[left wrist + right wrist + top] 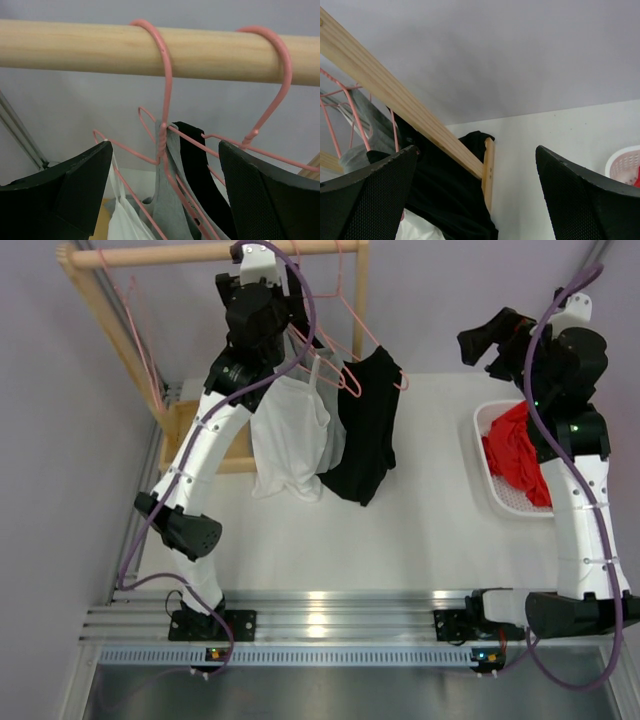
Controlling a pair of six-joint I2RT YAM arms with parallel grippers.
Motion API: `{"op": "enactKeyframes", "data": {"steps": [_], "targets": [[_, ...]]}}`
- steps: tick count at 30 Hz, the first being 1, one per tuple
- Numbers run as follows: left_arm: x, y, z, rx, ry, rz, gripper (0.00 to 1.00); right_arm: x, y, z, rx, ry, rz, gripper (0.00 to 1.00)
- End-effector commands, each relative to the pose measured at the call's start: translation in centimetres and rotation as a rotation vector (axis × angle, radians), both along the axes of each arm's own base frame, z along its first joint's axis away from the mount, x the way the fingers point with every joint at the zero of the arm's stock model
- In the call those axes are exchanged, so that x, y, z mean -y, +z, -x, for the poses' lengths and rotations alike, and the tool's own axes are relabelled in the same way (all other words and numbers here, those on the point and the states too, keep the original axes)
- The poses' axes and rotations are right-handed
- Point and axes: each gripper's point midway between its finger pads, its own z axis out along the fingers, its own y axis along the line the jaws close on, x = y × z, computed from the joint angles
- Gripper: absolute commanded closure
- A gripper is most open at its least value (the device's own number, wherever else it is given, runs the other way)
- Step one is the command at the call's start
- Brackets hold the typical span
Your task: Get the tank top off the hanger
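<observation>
At the near edge, both arm bases were seen bolted to a metal mounting rail [320,625], beyond which the white table [430,530] was spread. Farther back on the right, a white basket [483,430] was set on the table, and a red garment [515,455] was heaped in it. The right gripper [476,150] was raised above that basket. Its fingers [375,195] were spread wide, and nothing was held or touched by them.

On the far left, three garments were hung side by side from the rack: a white tank top [290,440] on the left, a black tank top [365,430] on the right, and a grey tank top [167,210] between them, largely hidden in the overhead view. All three were carried on hangers.

The left gripper [165,150] was lifted to just below the wooden bar [75,50]. Its fingers [65,190] were parted widely, one on either side of the twisted neck of a pink hanger [166,100]. No contact with the wire or the cloth could be made out. The grey strap was draped at that neck. A second pink hanger [280,75] was hooked over the bar just to the right. Behind the rack, a plain pale wall [520,50] was seen.
</observation>
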Motion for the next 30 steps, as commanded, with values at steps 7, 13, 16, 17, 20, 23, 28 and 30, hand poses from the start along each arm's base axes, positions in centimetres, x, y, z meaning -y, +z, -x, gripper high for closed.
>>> {"op": "enactKeyframes", "data": {"steps": [7,13,16,17,20,23,28,30], "targets": [[-0.7,0.7,-0.9,0.048,0.079,0.032,0.12,-0.5,2.3,1.6,0.088,0.028,0.022,0.01],[-1.7,-0.2,-1.0,0.037,0.146,0.019,0.29,-0.7,2.0,1.6,0.085,0.039,0.029,0.01],[-2.2,-0.3,-0.9,0.039,0.175,0.01,0.52,-0.6,1.9,1.6,0.084,0.039,0.031,0.01],[-2.3,-0.4,-0.9,0.037,0.182,0.009,0.57,-0.7,1.9,1.6,0.082,0.042,0.029,0.01],[-2.6,-0.2,-0.8,0.042,0.194,0.0,0.76,-0.8,1.9,1.7,0.084,0.048,0.031,0.01],[-3.0,-0.2,-0.6,0.045,0.212,-0.01,0.98,-0.9,1.5,1.7,0.076,0.057,0.03,0.01],[-3.9,-0.4,-0.1,0.04,0.254,-0.029,1.0,-1.2,1.2,1.7,0.067,0.073,0.025,0.01],[-4.1,-0.4,0.1,0.044,0.263,-0.032,1.0,-1.2,1.1,1.8,0.065,0.075,0.023,0.01]]}}
